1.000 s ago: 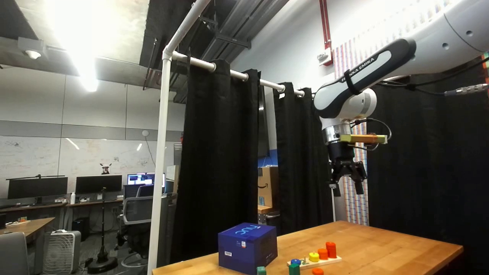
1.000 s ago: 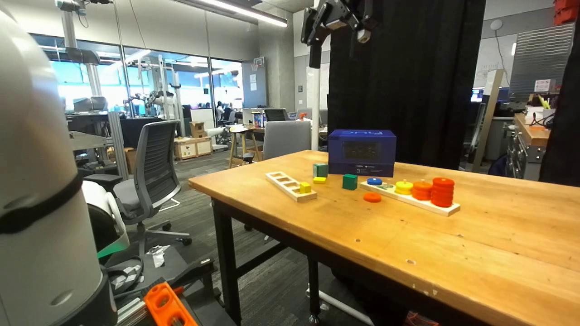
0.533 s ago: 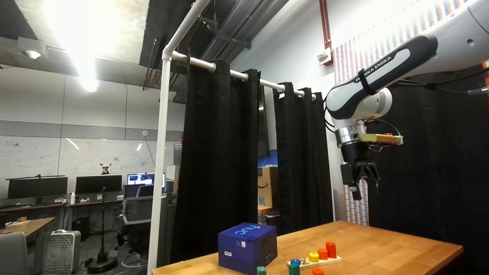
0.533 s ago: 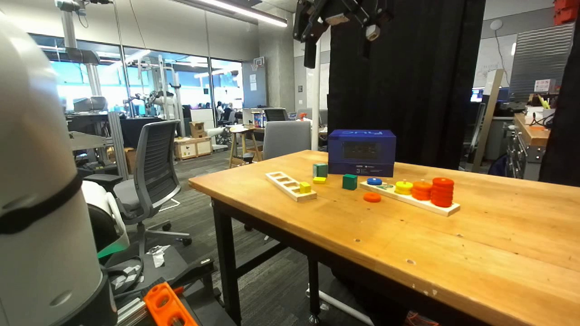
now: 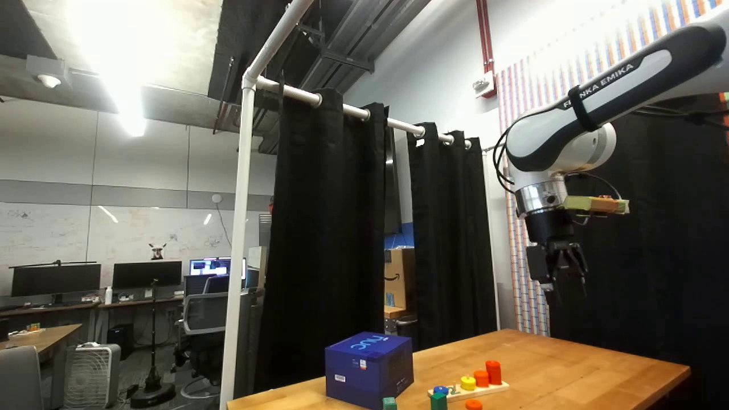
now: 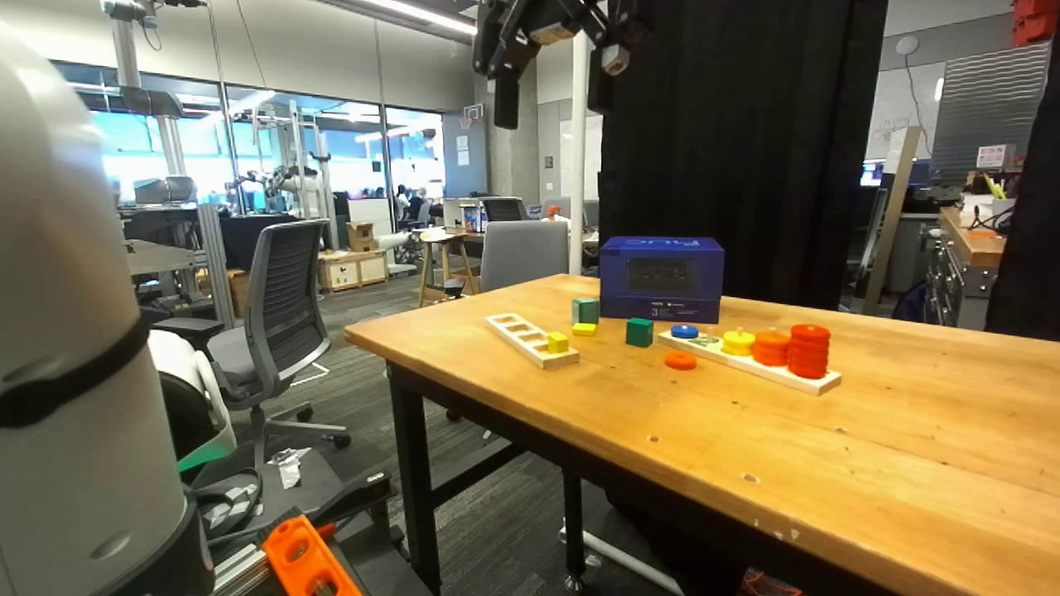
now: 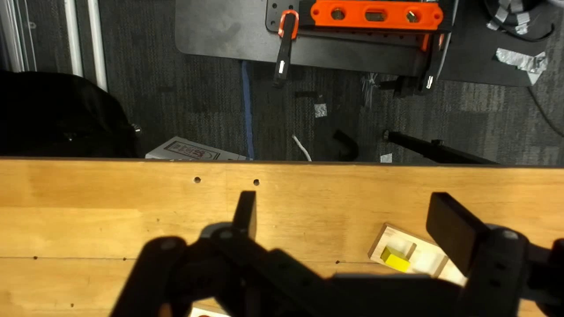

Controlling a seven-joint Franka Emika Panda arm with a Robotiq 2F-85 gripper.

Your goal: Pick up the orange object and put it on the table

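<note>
Wooden table [image 6: 613,393]: well below the pincer [image 6: 553,108]
Orange ring [image 6: 680,360]: loose on it, below and off to one side (target, I'd guess)
Pincer: fingers apart, empty; probably pre-grasp, next line up and descend

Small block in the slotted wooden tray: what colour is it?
The small block is yellow, showing best in the wrist view.
</note>
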